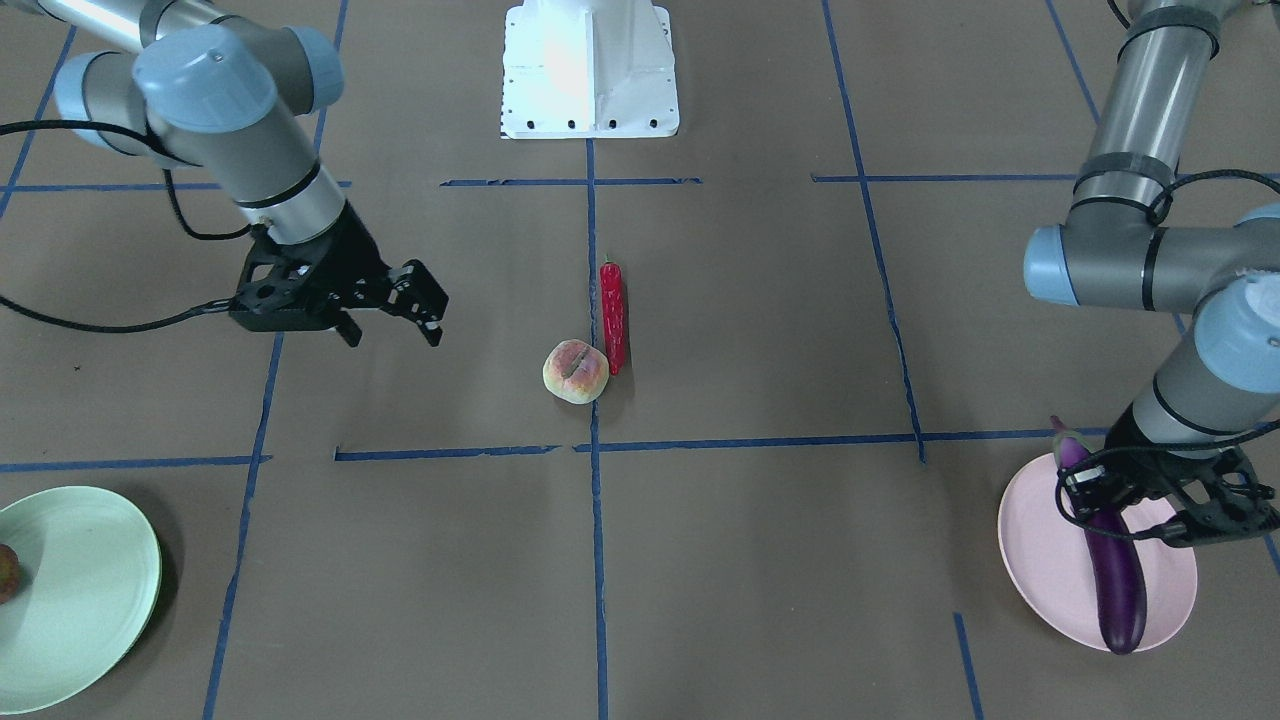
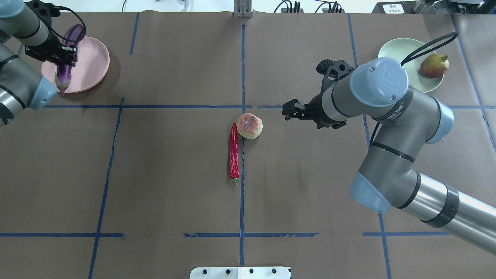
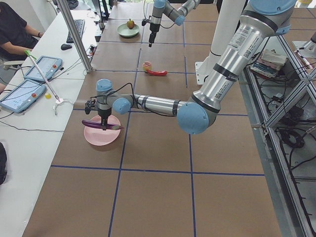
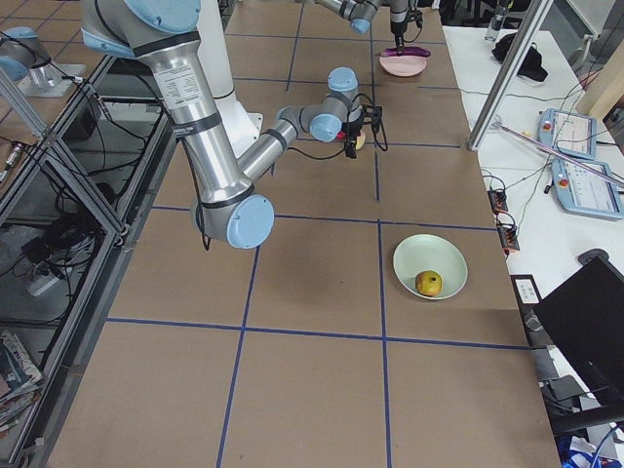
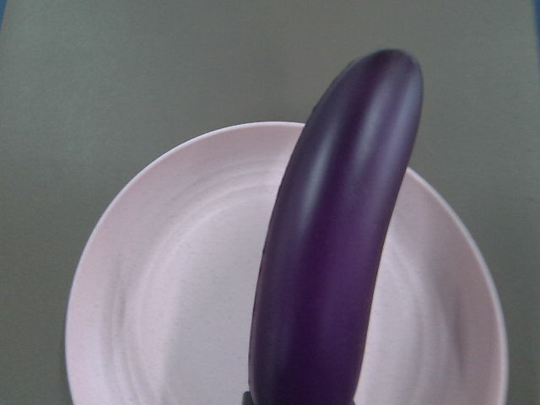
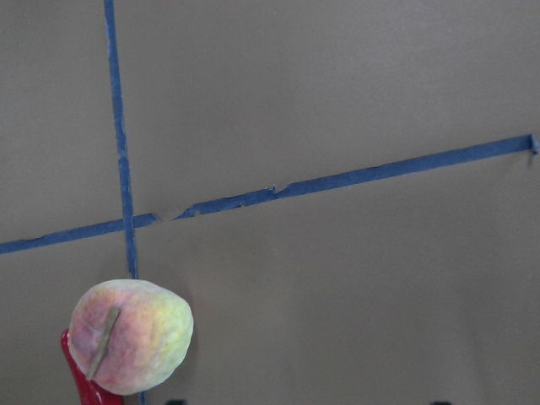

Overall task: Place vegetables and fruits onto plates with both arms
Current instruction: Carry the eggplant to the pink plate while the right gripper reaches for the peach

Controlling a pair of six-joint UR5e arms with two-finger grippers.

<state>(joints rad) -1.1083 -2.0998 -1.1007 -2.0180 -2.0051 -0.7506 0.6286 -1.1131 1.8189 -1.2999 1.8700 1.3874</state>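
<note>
Front-facing, left gripper (image 1: 1098,508): lower right; fingers clenched across the eggplant (image 1: 1115,580) near its cap end, a black cable loop partly masking the grip.
Front-facing, eggplant: lengthwise over the pink plate (image 1: 1040,540), cap poking past the upper rim; whether it touched the plate could not be told.
Front-facing, right gripper (image 1: 395,325): upper left; fingers spread with nothing between them, over bare table, well apart from the peach (image 1: 575,371).
Front-facing, centre: the peach sat against the lower end of the chili pepper (image 1: 613,315), both by the vertical blue tape line (image 1: 597,560).
Front-facing, lower left corner: mint green plate (image 1: 80,590) cut off by the frame; only a sliver of the pomegranate-like fruit (image 1: 6,574) showed at the left edge.
Overhead, upper left: the left gripper was largely hidden by its wrist and cable; the eggplant crossed the pink plate's left part, both ends beyond the rim.
Overhead, upper right: the pomegranate-like fruit showed whole on the mint green plate, whose near rim the right arm covered.
Exterior left: the eggplant was level with the pink plate's rim; the far right gripper was too small to judge.
Exterior right: the peach was mostly hidden behind the right gripper.
Left wrist: the eggplant rose from the bottom edge over the pink plate's middle; no fingers in frame.
Right wrist: the peach sat lower left, the chili pepper a red scrap behind it, cut off below.
</note>
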